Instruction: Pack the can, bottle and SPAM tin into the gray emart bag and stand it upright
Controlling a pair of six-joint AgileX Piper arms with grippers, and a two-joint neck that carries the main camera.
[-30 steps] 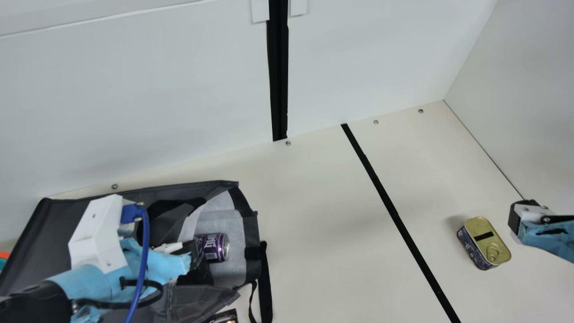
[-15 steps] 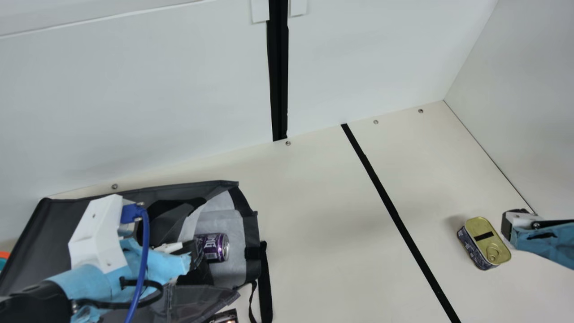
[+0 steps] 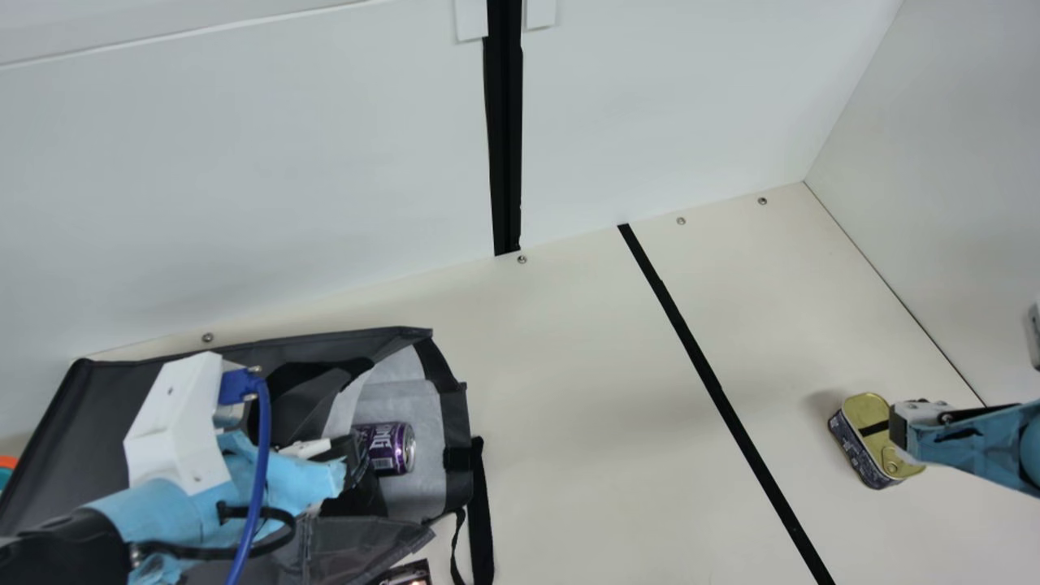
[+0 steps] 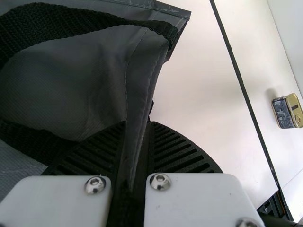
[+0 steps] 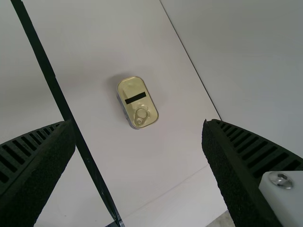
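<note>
SPAM tin [image 3: 854,449] is lying nearer the right gripper [image 5: 138,123], lower right in the main view.
Its long axis is slanting from upper left to lower right, roughly crossing that wide-spread gripper's closing line; the left gripper [image 4: 138,124] is pinching the bag [image 4: 94,66] edge.

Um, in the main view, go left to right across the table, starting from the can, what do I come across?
Purple metal drinks can, black fabric strap, long straight strip of black tape, oval-cornered SPAM tin with a gold metal lid.
</note>
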